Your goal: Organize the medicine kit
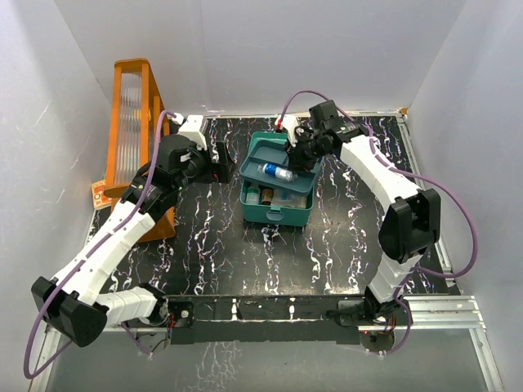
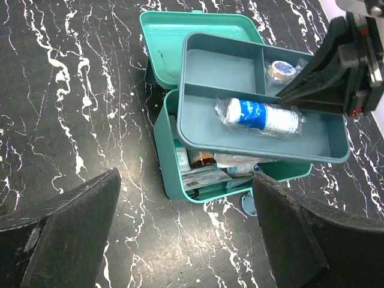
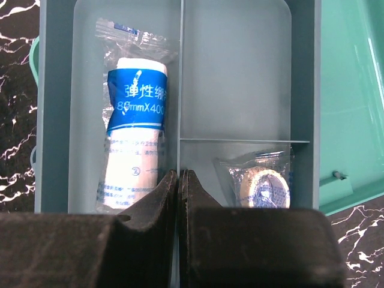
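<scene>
The teal medicine kit (image 1: 274, 208) stands open mid-table, lid (image 2: 180, 30) folded back, packets and a brown bottle inside (image 2: 204, 165). A darker divided tray (image 2: 228, 66) hangs tilted over the kit. My right gripper (image 3: 179, 174) is shut on the tray's centre divider. In the tray lie a blue-labelled bandage roll (image 3: 135, 132) and a small wrapped tape roll (image 3: 261, 186). My left gripper (image 2: 186, 240) is open over bare table, just left of the kit (image 2: 165, 150), holding nothing.
A tall orange rack (image 1: 135, 122) stands at the table's back left, beside my left arm. A small orange-and-white card (image 1: 100, 194) lies at its foot. White walls close in the black marbled table (image 1: 245, 253).
</scene>
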Controlling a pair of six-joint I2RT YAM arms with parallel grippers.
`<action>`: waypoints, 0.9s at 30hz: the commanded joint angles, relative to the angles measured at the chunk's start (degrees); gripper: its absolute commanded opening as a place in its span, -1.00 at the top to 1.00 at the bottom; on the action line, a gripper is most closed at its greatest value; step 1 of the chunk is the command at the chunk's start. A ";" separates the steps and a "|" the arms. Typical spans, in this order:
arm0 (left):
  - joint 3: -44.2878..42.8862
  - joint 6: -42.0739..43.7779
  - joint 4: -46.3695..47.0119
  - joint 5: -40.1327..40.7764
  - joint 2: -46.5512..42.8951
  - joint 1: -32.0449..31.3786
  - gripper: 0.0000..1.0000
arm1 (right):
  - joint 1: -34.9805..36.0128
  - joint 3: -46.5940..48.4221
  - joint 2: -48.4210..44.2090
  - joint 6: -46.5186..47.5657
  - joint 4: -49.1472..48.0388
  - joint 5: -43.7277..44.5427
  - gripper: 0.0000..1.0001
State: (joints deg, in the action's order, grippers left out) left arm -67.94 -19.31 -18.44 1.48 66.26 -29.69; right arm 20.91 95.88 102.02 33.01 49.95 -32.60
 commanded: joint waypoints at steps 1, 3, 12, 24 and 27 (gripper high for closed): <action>-2.57 0.80 0.44 -1.12 0.78 0.32 -0.81 | 0.45 -3.31 -5.51 4.54 -4.24 -2.75 1.00; -2.70 0.24 0.44 -0.96 1.26 0.26 -0.81 | 0.51 -5.08 -6.13 6.06 -4.86 -3.34 1.00; 0.06 -2.97 2.72 -2.37 1.49 0.29 -0.81 | 0.53 -9.22 -6.49 11.34 -6.42 -7.21 1.00; 1.97 -5.38 3.27 -3.50 3.59 0.29 -0.80 | 0.50 -13.78 -6.99 12.73 -11.45 -7.39 1.00; 2.41 -5.43 3.23 -3.44 3.84 0.32 -0.80 | 0.48 -14.88 -6.67 14.13 -12.05 -7.13 1.00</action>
State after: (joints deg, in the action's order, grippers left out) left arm -66.11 -24.12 -16.23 -0.99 70.22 -29.69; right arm 21.28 81.91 97.89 44.29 41.69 -38.98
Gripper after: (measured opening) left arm 0.901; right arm 0.012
